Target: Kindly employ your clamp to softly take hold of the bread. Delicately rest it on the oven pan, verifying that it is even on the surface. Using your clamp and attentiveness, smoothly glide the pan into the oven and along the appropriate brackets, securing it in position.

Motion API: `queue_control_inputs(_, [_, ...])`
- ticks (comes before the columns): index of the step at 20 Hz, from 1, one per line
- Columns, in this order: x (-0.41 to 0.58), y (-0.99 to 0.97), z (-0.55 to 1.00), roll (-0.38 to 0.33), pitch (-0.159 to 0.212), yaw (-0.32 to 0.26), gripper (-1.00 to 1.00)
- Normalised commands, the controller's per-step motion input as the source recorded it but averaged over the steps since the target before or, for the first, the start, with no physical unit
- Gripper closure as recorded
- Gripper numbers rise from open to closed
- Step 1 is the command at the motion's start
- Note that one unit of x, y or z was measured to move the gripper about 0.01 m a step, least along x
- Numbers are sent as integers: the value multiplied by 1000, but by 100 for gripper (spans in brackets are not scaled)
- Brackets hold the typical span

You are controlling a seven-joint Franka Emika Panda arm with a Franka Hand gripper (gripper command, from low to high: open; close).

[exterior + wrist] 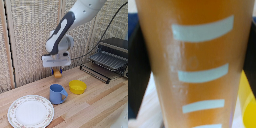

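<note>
In the exterior view my clamp [57,70] hangs above the wooden table, shut on the bread [58,73], a small orange-brown piece that pokes out below the fingers. The wrist view is filled by the bread [198,65], orange with pale stripes, held right in front of the lens. The oven [114,52] stands at the exterior view's right with its door down. The oven pan [98,70], a dark wire rack, sticks out in front of the oven, well to the right of my clamp.
A blue mug [57,93] stands on the table below my clamp. A yellow bowl [77,87] sits just right of it. A patterned white plate [30,111] lies at the front left. A woven screen forms the backdrop.
</note>
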Motion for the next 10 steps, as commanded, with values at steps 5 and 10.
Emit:
queue_control_inputs(5, [87,-209,738,-6,38,-312,100])
queue_control_inputs(10, [0,-487,679,20,55,-242,100])
